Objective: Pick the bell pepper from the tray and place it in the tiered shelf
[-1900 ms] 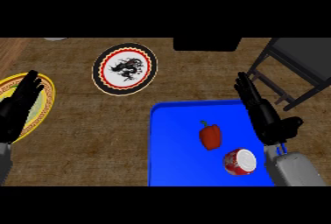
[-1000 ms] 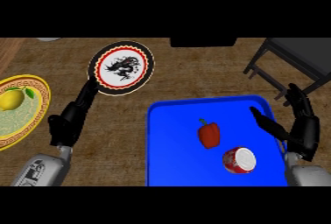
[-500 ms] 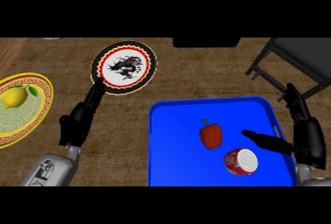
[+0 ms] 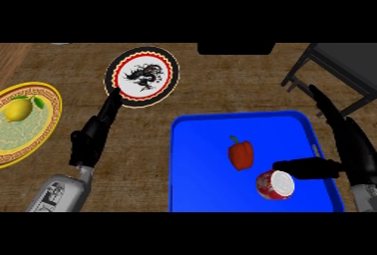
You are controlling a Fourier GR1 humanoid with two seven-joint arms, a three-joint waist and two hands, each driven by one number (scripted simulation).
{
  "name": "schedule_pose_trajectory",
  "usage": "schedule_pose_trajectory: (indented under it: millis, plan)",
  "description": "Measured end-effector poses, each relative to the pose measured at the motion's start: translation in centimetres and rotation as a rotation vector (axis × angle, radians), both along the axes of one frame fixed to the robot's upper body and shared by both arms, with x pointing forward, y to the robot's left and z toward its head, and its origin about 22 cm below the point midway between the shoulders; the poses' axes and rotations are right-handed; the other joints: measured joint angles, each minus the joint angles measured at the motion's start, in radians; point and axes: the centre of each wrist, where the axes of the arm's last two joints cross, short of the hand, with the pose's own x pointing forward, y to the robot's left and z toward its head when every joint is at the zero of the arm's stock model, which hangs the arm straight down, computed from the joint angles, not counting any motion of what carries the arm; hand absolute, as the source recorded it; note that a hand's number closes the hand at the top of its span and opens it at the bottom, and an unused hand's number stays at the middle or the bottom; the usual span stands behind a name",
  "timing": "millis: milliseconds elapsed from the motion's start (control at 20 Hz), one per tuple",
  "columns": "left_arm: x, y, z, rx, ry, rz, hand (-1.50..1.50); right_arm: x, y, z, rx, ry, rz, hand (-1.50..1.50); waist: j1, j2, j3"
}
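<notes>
Since 0.5 s ago, your right hand [image 4: 346, 144] is edging its thumb further over the blue tray [image 4: 199, 164], toward the red can [image 4: 275, 185]; your left hand [image 4: 92, 134] is barely shifting.

Head view: you are seeing the bell pepper [image 4: 241, 154] lying on the tray, untouched, just left of the thumb tip. Both hands are open, fingers straight, holding nothing. The tiered shelf [image 4: 338, 69] is waiting at upper right. I judge nothing done yet: grasp, lift and placing all remain.

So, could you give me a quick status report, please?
Both hands open: left hand over counter, right hand at tray edge. Bell pepper on tray, ungrasped. Red can beside it.
</notes>
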Motion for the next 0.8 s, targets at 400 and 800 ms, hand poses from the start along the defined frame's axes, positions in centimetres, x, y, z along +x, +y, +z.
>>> schedule_pose_trajectory:
  millis: [400, 800]
  plan:
    - [0.1, -0.5, 0.3, 0.000, -0.001, -0.005, 0.00, -0.3, 4.4, 4.1, -0.292, 0.229, 0.070, -1.50, 0.011, 0.001, 0.000]
    - [0.0, -0.1, -0.4, -0.005, 0.000, -0.003, 0.00, -1.4, 8.6, 5.1, -0.333, 0.219, 0.124, -1.50, 0.003, 0.002, 0.002]
